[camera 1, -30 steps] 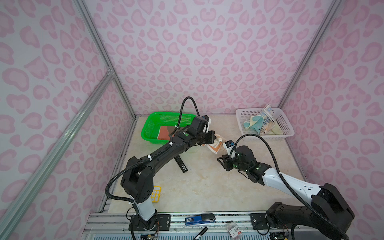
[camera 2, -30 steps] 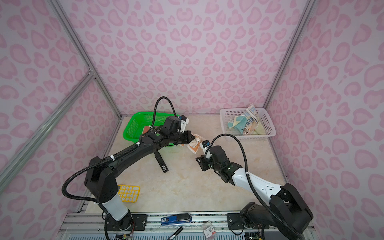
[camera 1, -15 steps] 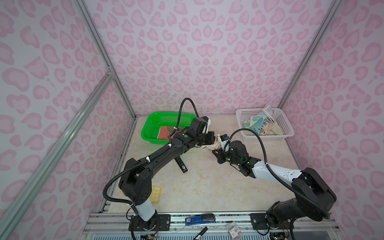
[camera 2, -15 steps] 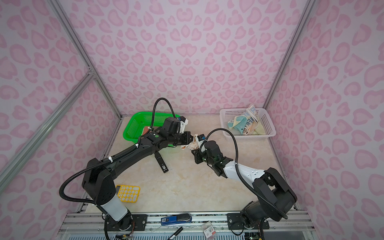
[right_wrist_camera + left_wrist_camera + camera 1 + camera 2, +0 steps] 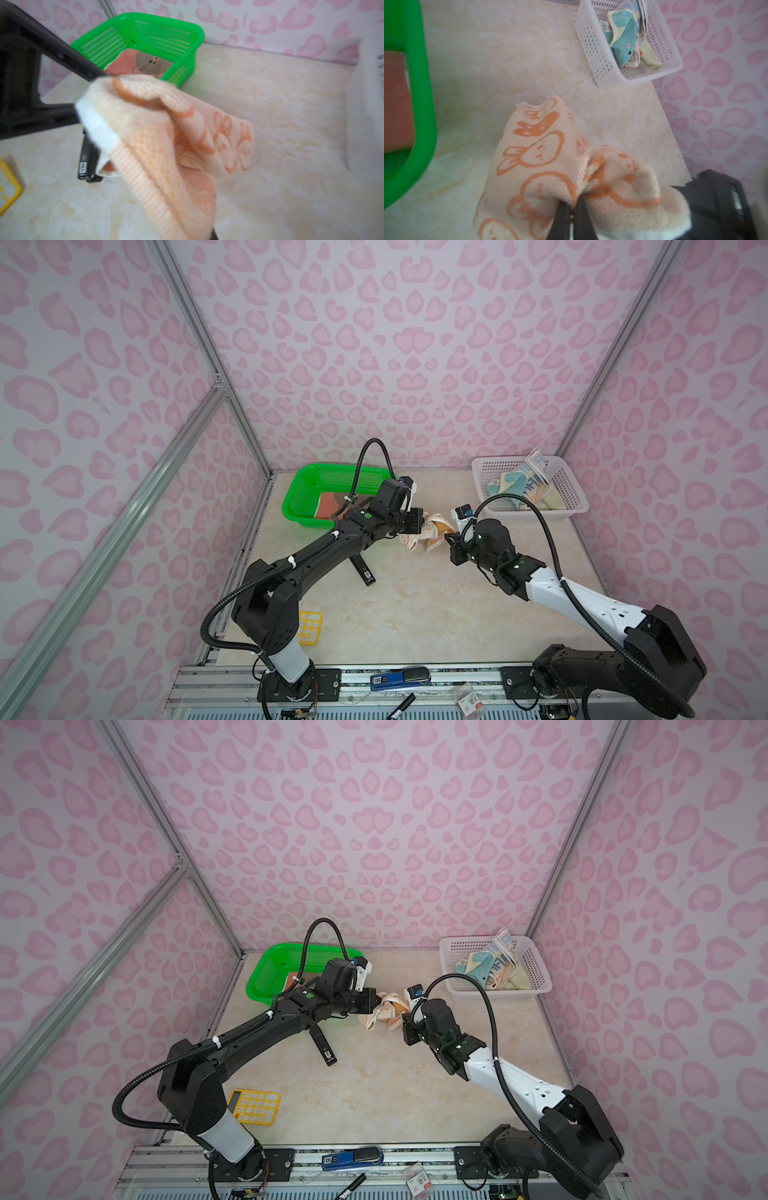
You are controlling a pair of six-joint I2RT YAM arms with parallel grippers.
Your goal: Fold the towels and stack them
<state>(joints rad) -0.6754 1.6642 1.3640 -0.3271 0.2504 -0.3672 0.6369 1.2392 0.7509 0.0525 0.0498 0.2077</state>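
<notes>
A metal rail runs closest to the camera in both top views. It carries a blue stapler, a black marker and a small packet. Just beyond it begins the cream, marble-look surface. A yellow calculator lies there beside the left arm's base. Farther in, a black stapler lies flat below the left forearm.

At the middle of the surface the two arms meet at one cloth. This is the beige rabbit towel, cream with orange rabbit faces, bunched and stretched between the claws. It cannot be told whether its lowest fold touches the surface. The left claw is clenched on the towel's left end. In the left wrist view its dark fingers are pinched together with cloth folded over them. The right claw is clenched on the towel's right end. In the right wrist view the cloth runs down to the frame edge, where only a dark sliver of a finger shows.

At the far left stands a green mesh basket with a rust-red towel lying flat inside. At the far right, a white mesh basket holds a heap of cloths. A light blue towel with a cream edge lies on top. A cream lettered towel leans over the back rim. Pink heart-patterned walls close the scene behind.
</notes>
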